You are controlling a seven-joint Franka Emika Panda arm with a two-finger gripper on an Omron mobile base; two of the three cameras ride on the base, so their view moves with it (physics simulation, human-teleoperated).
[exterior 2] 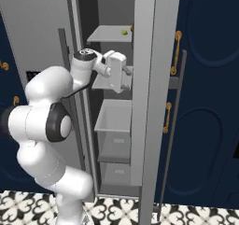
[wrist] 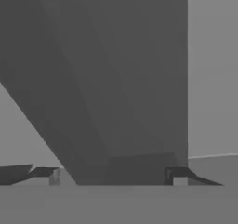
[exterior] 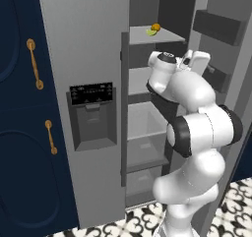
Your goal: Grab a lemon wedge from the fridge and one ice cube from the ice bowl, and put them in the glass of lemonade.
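White and bulky, the arm (exterior: 197,133) was in front of the open fridge (exterior: 88,59), its gripper (wrist: 114,176) with fingers spread apart and empty by the inner side of the open door, while the lemon wedge (exterior: 151,32) sat on the upper shelf (exterior: 157,36), seemingly against something orange.

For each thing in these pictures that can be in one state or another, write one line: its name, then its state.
fridge: right door swung open, left door with the dispenser panel shut.
lemon wedge: lying on the top shelf beside an orange piece, not held.
gripper: open, empty, in front of the fridge by the inner side of the open door.
navy cupboards: doors shut.
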